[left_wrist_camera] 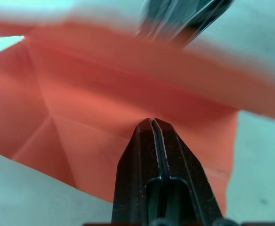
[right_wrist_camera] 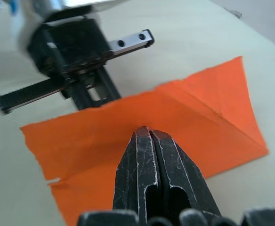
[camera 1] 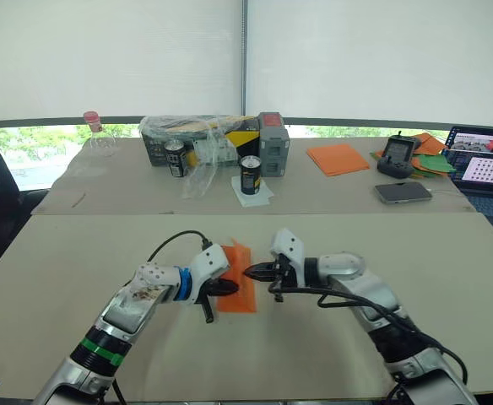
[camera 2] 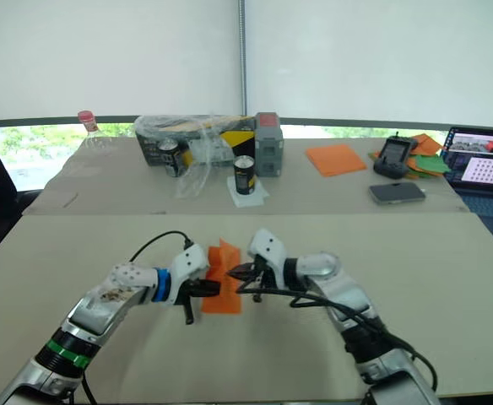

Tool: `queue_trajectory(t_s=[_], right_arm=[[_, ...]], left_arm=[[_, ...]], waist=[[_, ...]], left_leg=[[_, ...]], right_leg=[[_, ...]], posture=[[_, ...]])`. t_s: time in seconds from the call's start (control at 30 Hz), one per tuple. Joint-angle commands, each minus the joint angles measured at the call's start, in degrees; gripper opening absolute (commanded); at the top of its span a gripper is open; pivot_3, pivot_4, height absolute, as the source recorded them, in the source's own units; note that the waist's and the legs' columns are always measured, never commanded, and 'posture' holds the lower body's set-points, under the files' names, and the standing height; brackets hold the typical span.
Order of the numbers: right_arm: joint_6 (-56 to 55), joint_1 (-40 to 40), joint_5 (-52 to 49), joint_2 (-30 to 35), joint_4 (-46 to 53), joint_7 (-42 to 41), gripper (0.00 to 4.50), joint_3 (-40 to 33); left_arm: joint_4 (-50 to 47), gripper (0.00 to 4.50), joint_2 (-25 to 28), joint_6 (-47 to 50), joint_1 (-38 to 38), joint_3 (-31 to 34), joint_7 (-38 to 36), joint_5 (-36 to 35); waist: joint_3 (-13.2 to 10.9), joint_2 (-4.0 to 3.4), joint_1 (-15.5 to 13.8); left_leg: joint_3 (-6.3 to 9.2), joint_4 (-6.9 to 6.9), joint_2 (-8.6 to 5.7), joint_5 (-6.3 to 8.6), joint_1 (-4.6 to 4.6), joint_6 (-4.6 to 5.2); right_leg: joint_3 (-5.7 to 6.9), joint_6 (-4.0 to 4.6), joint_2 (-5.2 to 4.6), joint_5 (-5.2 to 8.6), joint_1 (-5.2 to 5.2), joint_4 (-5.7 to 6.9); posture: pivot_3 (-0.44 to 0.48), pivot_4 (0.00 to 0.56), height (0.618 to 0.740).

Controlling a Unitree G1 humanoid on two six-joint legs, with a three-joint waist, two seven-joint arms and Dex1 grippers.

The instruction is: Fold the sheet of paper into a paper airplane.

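The sheet of paper (camera 1: 240,295) is bright orange and lies partly folded on the near table, with creases and one corner flap raised at its far end. My left gripper (camera 1: 232,288) is shut, its tips resting on the paper's left part (left_wrist_camera: 81,117). From the other side my right gripper (camera 1: 248,272) is also shut, its tips touching the paper's right edge near a crease (right_wrist_camera: 198,117). The two grippers face each other across the paper, a short gap apart. Nothing shows between either pair of fingers.
On the far table stand two cans (camera 1: 250,175), a box under a plastic bag (camera 1: 200,135), a grey box (camera 1: 273,143), a bottle (camera 1: 94,135), an orange paper stack (camera 1: 338,158), a phone (camera 1: 403,192), a laptop (camera 1: 487,169) and an orange-and-green paper pile (camera 1: 432,156).
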State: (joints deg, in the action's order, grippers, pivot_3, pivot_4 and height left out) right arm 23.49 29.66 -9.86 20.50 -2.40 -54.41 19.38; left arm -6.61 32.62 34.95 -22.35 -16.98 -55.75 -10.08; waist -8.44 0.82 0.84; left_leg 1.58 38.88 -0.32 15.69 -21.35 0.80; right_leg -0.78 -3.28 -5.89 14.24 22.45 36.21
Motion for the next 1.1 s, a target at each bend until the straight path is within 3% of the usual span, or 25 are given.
queue_trajectory(t_s=[0.03,0.33,0.47,0.6,0.73,1.1], right_arm=[[-2.47,1.03,1.86,-0.39,-2.00,0.33,0.03,0.72],[-4.81,1.74,6.01,-2.12,-10.74,0.61,0.03,3.18],[-4.74,2.03,7.66,-2.88,-12.50,1.24,0.03,4.25],[-4.38,1.10,9.02,-3.05,-12.52,1.85,0.03,4.96],[-3.31,-0.42,8.98,-2.84,-10.51,1.99,0.03,5.09],[1.81,-3.66,7.10,-0.20,-3.13,4.59,0.03,1.49]], left_arm=[[0.76,0.00,1.70,1.01,1.91,0.71,-0.89,-0.90],[4.03,0.00,4.84,-4.04,0.73,5.79,-1.07,-1.18],[0.34,0.00,5.10,-6.21,-1.36,10.84,-4.48,-6.97],[1.93,0.00,3.88,-7.34,-4.28,11.69,-3.54,-7.27],[3.95,0.00,0.41,-7.62,-5.81,10.80,-2.36,-7.08],[7.77,0.00,0.38,-13.35,-0.57,1.94,-2.71,1.03]], waist=[[0.00,0.00,-0.02],[0.00,0.00,0.26],[0.00,0.00,0.25],[0.00,-0.01,0.11],[0.00,-0.01,0.09],[0.00,0.00,-0.22]], left_leg=[[0.00,0.00,0.01,0.00,0.00,0.00],[0.01,-0.04,0.19,0.00,0.10,0.00],[0.02,-0.08,0.27,0.00,0.10,-0.01],[0.02,-0.06,0.25,0.00,0.10,-0.01],[0.01,-0.06,0.24,0.00,0.11,-0.01],[0.01,-0.09,0.22,0.01,0.07,-0.01]], right_leg=[[0.00,0.00,0.00,0.00,0.00,0.00],[-0.03,0.04,0.23,-0.01,0.00,0.04],[-0.04,0.10,0.31,0.00,0.06,0.08],[-0.05,0.10,0.29,0.00,0.03,0.06],[-0.06,0.10,0.29,0.00,0.01,0.06],[-0.07,0.10,0.28,0.00,0.03,0.00]], posture=[[0.000,0.150,0.740],[0.000,0.150,0.740],[0.000,0.150,0.740],[0.000,0.150,0.740],[0.000,0.150,0.740],[0.000,0.150,0.740]])
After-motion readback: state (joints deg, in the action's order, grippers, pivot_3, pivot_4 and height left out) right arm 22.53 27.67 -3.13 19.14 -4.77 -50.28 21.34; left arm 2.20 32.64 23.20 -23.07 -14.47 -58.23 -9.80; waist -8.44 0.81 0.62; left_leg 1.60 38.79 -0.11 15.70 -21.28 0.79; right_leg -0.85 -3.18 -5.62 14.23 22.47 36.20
